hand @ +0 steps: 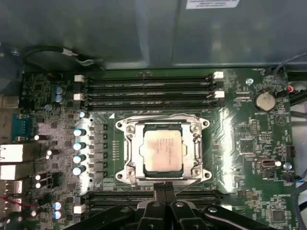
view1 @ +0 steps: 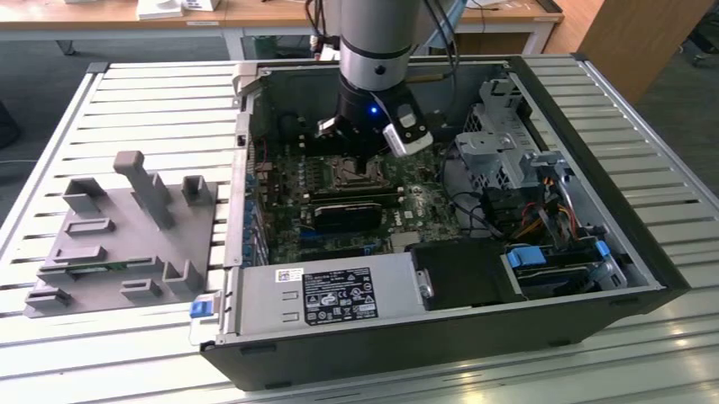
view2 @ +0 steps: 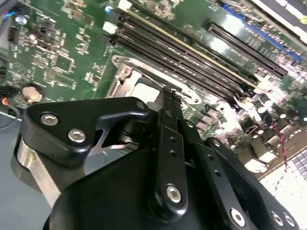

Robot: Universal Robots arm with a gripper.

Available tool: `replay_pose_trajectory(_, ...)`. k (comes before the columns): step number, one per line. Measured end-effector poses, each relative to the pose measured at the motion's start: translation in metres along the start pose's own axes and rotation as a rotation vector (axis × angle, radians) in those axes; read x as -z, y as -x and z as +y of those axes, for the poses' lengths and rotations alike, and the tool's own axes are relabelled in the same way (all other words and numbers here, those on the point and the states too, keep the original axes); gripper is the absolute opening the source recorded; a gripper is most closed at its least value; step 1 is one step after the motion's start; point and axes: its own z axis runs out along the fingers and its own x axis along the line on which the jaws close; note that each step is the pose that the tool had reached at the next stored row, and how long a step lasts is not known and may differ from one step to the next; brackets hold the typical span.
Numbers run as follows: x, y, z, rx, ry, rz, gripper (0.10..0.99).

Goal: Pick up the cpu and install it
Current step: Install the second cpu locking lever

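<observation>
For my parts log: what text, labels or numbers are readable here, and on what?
None can be read.
White label on the power supply: print too small.
Marking on the cpu in its socket: too faint.
White sticker on the case wall: blurred.
Motherboard lettering: too small.

The cpu (hand: 162,151) lies in its socket (hand: 125,152) on the motherboard (hand: 249,143) inside the open computer case (view1: 629,219), with the fixture tray (view1: 124,244) outside at the exterior view's left.
</observation>
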Motion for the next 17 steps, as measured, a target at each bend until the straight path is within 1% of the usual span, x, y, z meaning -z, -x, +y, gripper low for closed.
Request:
replay_pose_trajectory(4,-0.0014,-0.0047,-0.0024,0.0,0.0,0.0,0.106)
replay_pose_trajectory(7,-0.0024,-0.0051,-0.004,0.0,0.0,0.0012,0.106)
replay_pose_trajectory(12,-0.0037,-0.0052,-0.009,0.0,0.0,0.0023,0.106)
replay_pose_trajectory(15,-0.0047,-0.0085,-0.0109,0.0,0.0,0.0023,0.106)
replay_pose_trajectory(17,-0.0069,-0.0105,-0.0114,0.0,0.0,0.0027,0.106)
